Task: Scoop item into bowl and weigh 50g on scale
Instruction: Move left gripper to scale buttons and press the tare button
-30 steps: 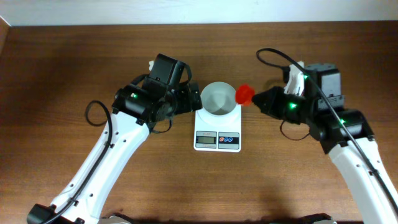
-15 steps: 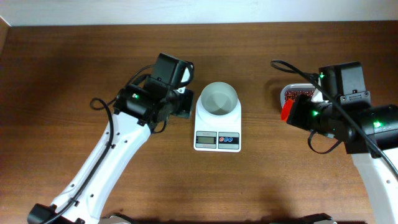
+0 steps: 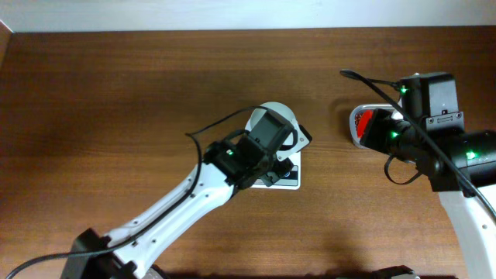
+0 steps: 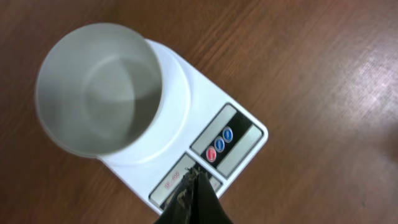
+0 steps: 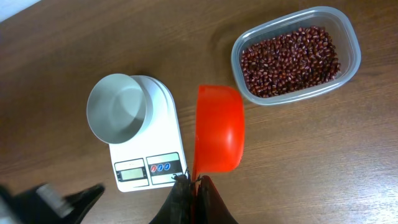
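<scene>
The white bowl (image 4: 99, 87) stands empty on the white scale (image 4: 171, 99), whose two blue buttons (image 4: 217, 144) face front. My left gripper (image 4: 196, 175) is shut with nothing in it, its tips just over the scale's display (image 4: 177, 185). From overhead, the left gripper (image 3: 273, 164) covers most of the scale (image 3: 303, 138) and part of the bowl (image 3: 282, 114). My right gripper (image 5: 191, 180) is shut on the handle of a red scoop (image 5: 217, 127), held in the air between the scale (image 5: 146, 149) and the beans (image 5: 289, 59). The scoop's inside does not show.
The beans lie in a clear plastic tub (image 5: 348, 37) on the wooden table, right of the scale. From overhead the tub (image 3: 356, 113) is mostly hidden under the right arm. The left arm crosses the table's middle from the front left.
My left gripper shut and swung from the left of the bowl to over the scale's front. The right arm drew the red scoop away from the bowl, back toward the tub.
</scene>
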